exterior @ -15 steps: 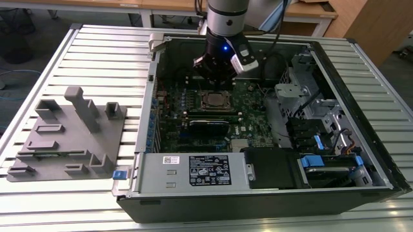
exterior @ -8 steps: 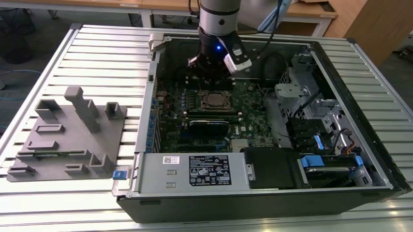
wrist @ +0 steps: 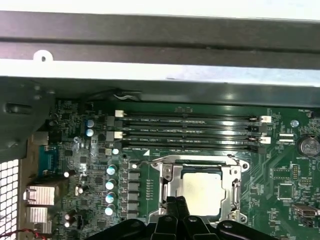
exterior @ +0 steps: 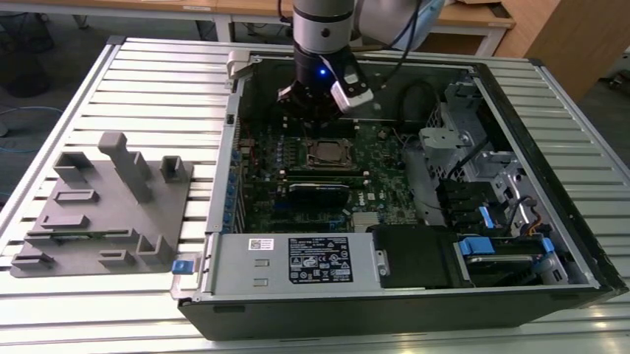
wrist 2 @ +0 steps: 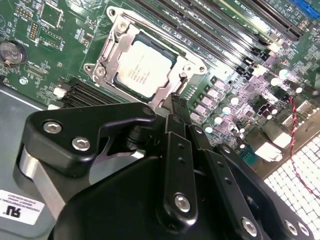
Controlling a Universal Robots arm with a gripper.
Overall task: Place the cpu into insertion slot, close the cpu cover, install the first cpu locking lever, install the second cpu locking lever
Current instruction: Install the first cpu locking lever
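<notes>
- The cpu [wrist 2: 144, 67] lies flat in the insertion slot [exterior: 328, 155], silver face up.
- The cpu cover [wrist: 167, 186] is down over the insertion slot, and its cut-out frames the chip's face.
- The pincer [wrist 2: 174, 102] hangs just above one edge of the insertion slot, fingertips together and gripping nothing.
- Long black memory slots [wrist: 190, 131] run just beside the insertion slot, on the side away from the pincer.
- The green motherboard [exterior: 389, 181] around the insertion slot lies inside an open computer case [exterior: 394, 310] on the ribbed table [exterior: 147, 81].

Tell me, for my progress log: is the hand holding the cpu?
No, the cpu lies flat inside the cut-out of the cpu cover.
</notes>
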